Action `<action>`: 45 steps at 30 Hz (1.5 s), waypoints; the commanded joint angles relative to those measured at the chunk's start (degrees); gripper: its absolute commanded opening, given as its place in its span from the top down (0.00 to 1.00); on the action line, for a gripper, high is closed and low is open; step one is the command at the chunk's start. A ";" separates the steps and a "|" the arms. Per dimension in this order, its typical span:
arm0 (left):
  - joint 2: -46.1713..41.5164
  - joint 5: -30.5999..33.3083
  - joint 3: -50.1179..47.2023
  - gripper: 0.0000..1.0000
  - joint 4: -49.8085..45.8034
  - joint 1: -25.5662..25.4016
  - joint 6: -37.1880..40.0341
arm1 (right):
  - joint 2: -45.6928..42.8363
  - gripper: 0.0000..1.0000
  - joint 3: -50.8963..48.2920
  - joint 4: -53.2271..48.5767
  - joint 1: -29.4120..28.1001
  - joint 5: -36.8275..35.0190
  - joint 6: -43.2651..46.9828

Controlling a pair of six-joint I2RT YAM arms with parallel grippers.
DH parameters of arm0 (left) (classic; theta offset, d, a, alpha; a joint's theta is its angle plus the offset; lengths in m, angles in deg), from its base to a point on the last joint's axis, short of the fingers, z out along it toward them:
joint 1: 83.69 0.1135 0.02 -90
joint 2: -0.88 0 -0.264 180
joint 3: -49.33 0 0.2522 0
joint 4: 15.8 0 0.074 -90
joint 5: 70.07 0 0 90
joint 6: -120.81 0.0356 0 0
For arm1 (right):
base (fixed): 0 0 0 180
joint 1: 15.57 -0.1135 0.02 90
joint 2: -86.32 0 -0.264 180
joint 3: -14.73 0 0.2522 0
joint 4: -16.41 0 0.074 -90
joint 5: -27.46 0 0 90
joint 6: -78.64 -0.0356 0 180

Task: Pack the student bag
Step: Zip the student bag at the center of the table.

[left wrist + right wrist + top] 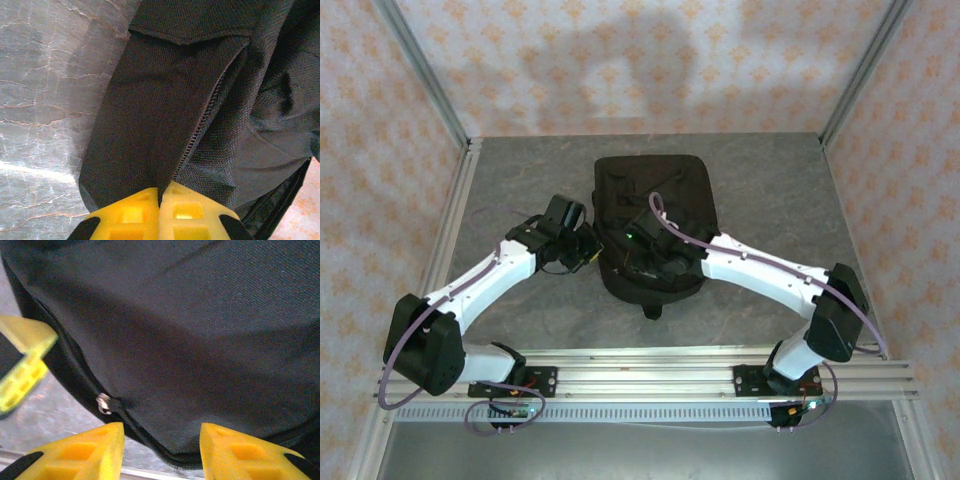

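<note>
Black woven fabric: the student bag [655, 225] lies flat at the middle of the grey stone-patterned table [770, 190], its rounded end toward the arm bases and both arms reaching in to it.

Top external view: the left gripper [586, 254] meets the bag at its left edge. The right gripper [645, 250] sits over the bag's near half.

Left wrist view: the yellow fingers [130, 215] of the left gripper [161, 200] are pressed together with no gap. A raised fold of the student bag [165, 115] runs down into the line where they meet, so the fold is pinched. A zipper seam [202, 125] runs along this fold, with bare table [40, 100] to its left.

Right wrist view: the right gripper [161, 442] has its two yellow fingers [85, 452] standing apart, holding nothing. The bag's rounded edge [165, 340] lies just beyond and between them. A small metal zipper pull [104, 403] sits on that edge, near the left-hand finger. One yellow finger of the left gripper [22, 365] shows beside the bag's edge.
</note>
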State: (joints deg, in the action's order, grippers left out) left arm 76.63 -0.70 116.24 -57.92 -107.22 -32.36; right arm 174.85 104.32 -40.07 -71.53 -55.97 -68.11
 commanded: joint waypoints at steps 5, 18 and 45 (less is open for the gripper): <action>-2.77 -0.02 -0.26 1.00 0.59 0.16 -1.44 | 1.23 0.53 1.02 6.44 -1.62 -6.08 -8.20; -2.59 -0.64 -0.55 1.00 1.68 0.15 -2.30 | 4.84 0.71 -0.01 10.07 -2.32 -5.48 -6.82; -2.86 3.13 1.03 1.00 -0.34 0.94 -0.64 | 6.37 1.00 1.63 5.75 -2.66 -4.04 2.21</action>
State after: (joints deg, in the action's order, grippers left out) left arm 75.60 -0.54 115.96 -57.18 -107.20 -33.76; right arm 183.37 104.61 -30.13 -73.57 -59.67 -69.08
